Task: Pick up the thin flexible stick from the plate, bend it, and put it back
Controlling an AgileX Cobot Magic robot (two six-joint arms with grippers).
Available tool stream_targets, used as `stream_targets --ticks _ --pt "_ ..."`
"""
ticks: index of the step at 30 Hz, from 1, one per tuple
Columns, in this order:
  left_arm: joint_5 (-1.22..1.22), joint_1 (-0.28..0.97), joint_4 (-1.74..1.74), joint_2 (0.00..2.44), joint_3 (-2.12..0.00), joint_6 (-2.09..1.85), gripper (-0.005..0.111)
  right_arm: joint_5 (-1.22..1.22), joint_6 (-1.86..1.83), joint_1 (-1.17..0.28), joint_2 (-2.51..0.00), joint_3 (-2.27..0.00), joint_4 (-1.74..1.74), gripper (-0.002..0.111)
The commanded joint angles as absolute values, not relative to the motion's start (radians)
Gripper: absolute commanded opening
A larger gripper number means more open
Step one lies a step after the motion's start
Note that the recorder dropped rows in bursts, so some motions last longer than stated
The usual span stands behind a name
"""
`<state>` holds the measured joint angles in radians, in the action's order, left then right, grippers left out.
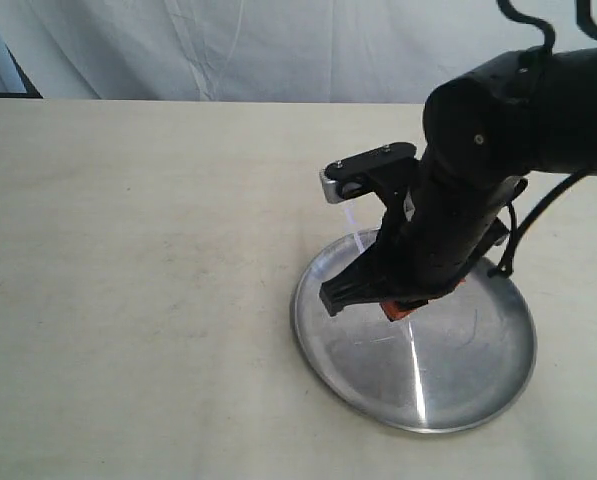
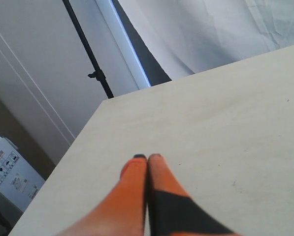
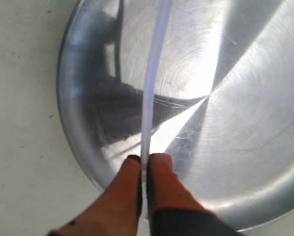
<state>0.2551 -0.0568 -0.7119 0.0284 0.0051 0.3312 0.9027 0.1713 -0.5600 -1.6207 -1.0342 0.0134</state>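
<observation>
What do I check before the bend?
1. Right jaws pinch the stick: ok.
2. Whole stick off the plate: ok.
3. Left jaws open for the free end: not ok, shut and empty.
4. Left jaws near the stick: not ok, over the table, no stick in the left wrist view.
5. Plate below right jaws for the return: ok.

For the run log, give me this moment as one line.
right gripper: shut on stick | stick: held above plate | left gripper: shut, empty, over table
</observation>
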Motion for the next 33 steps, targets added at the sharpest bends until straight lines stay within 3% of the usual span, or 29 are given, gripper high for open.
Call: stream_targets --ticks 1,9,16,22,33 --pt "0.247 -0.059 -0.71 0.025 0.0 0.333 0.0 0.938 0.152 -0.559 -1.52 -1.018 -0.013 -0.001" --pt "0.247 -0.059 -0.71 0.025 0.0 0.333 0.0 0.892 0.15 -0.559 -1.205 -0.736 0.029 -0.001" --pt "0.243 -0.059 -0.778 0.025 0.0 0.333 0.0 0.925 0.129 -0.559 -1.023 -0.721 0.122 -0.001" --pt "-0.077 -0.059 -1.2 0.025 0.0 0.333 0.0 0.993 0.078 -0.559 -0.895 -0.721 0.177 -0.001" --pt "-0.45 -0.059 -0.864 0.025 0.0 0.389 0.0 1.007 0.033 -0.559 -0.882 -0.721 0.219 -0.001"
